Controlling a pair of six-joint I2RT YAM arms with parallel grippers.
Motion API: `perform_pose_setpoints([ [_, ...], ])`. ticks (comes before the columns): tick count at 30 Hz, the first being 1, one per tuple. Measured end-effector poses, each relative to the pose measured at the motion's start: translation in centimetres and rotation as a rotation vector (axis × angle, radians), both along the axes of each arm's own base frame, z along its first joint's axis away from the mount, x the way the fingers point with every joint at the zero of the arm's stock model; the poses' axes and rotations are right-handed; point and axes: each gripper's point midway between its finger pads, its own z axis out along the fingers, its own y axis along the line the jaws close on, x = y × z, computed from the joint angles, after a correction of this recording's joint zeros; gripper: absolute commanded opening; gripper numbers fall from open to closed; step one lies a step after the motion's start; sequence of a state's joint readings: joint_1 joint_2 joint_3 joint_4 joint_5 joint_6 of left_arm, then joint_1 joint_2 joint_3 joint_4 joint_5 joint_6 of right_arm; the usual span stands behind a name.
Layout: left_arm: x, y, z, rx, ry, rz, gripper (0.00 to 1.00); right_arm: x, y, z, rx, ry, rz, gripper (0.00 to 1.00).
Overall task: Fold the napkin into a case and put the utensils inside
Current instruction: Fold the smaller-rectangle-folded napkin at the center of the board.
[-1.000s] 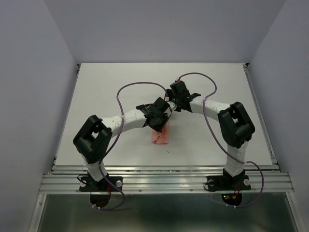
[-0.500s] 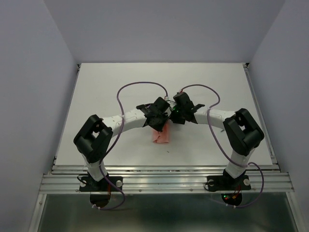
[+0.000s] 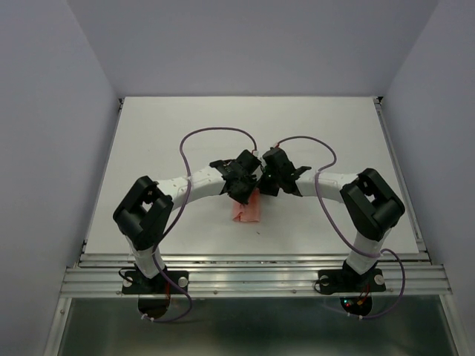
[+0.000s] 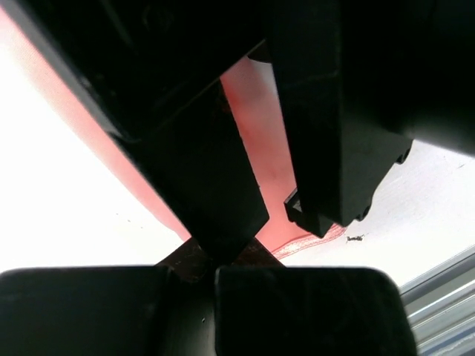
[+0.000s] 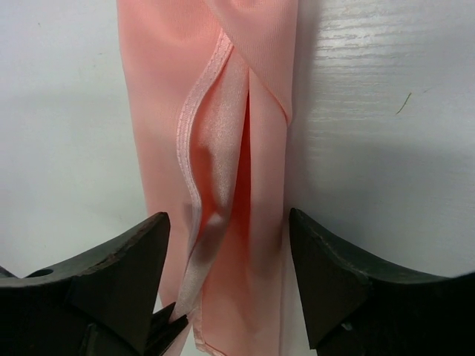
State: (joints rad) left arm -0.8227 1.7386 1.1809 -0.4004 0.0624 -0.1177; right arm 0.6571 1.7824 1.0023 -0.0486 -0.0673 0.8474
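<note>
The napkin (image 3: pixel 248 211) lies near the middle of the table as a narrow salmon-pink strip, the case. In the right wrist view the case (image 5: pixel 256 96) shows a hemmed top layer lifted along its length. My right gripper (image 5: pixel 230 219) is open, one finger on each side of the strip. My left gripper (image 3: pixel 243 187) is shut; its dark tip (image 5: pixel 152 332) pinches the hem at the strip's end. In the left wrist view my left gripper (image 4: pixel 215 274) sits over shadowed cloth, and the right gripper's fingers (image 4: pixel 334 148) fill the top. The utensils are out of view.
Purple cables (image 3: pixel 215 132) loop over the table behind both arms. A metal rail (image 3: pixel 252 271) runs along the near edge. White table surface (image 3: pixel 163 133) spreads to the left and right of the strip, with grey walls around it.
My right gripper has come forward, from behind the strip down to its far end beside the left gripper. The left arm and the napkin have stayed put.
</note>
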Motion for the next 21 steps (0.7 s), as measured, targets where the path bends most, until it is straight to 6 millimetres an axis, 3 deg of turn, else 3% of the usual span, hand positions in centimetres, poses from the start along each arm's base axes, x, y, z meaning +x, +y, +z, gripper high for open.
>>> perform_pose_setpoints([
  [8,-0.2,0.1,-0.1,0.007,0.012,0.010,0.00,-1.3,0.6,-0.6,0.016,0.036,-0.003,0.39],
  [21,0.9,0.2,-0.3,0.028,0.009,0.059,0.00,-1.4,1.8,-0.6,0.079,0.075,-0.037,0.27],
])
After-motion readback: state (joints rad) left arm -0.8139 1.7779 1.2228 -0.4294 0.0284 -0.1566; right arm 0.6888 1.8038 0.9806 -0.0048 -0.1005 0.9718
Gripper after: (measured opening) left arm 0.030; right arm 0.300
